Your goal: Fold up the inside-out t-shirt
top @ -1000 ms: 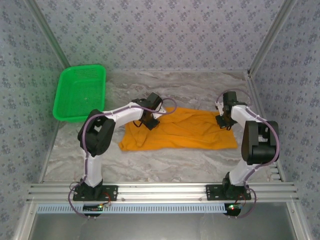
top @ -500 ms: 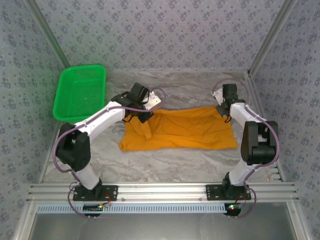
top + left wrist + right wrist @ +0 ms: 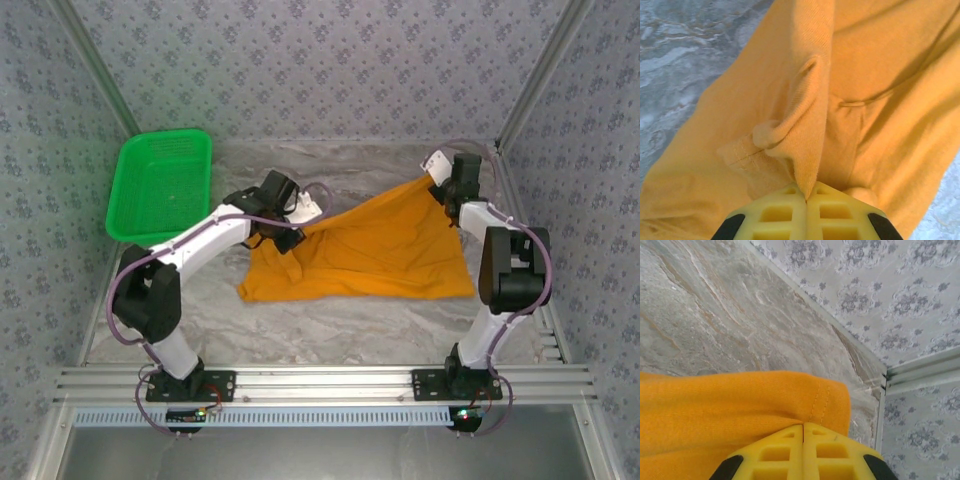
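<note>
Pulled further toward the far right corner of the table [image 3: 330, 320], the t-shirt [image 3: 385, 250] is gripped by my right pincer [image 3: 803, 429] and left pincer [image 3: 806, 194].

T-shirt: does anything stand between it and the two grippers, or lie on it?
Nothing visible does. The left gripper and the right gripper are each shut directly on the t-shirt cloth. The green basket sits apart at the far left.

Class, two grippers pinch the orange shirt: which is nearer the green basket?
The left gripper, at the left of the t-shirt; the right gripper grips it at the far right corner.
</note>
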Available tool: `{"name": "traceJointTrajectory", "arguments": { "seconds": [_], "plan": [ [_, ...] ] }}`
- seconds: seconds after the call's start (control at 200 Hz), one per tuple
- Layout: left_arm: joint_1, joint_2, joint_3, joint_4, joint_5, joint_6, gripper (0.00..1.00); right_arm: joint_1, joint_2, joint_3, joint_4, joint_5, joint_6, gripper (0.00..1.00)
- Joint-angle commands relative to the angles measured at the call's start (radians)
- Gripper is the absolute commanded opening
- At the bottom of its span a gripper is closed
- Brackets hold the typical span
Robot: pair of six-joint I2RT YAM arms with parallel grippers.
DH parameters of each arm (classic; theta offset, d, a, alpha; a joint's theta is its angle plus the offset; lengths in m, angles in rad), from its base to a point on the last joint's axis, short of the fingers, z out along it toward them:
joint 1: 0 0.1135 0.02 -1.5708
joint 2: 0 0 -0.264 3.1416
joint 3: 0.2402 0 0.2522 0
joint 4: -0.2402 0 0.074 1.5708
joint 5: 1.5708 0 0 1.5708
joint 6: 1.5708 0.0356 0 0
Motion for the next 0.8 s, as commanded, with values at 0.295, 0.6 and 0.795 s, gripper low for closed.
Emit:
{"name": "traceJointTrajectory", "arguments": {
  "seconds": [0.295,0.6,0.795],
  "plan": [
    [-0.103,0.014,-0.055,-0.139,0.196,0.008,0.09,-0.034,-0.403,-0.496,0.078,0.147,0.354,0.05],
    [0.045,0.071,0.042,-0.164,0.148,-0.26,0.44,-0.062,-0.64,-0.501,-0.173,0.186,0.468,0.39],
    [0.207,0.114,0.083,-0.163,0.083,-0.442,0.45,0.001,-0.672,-0.406,-0.309,-0.142,0.41,0.43]
  ]
}}
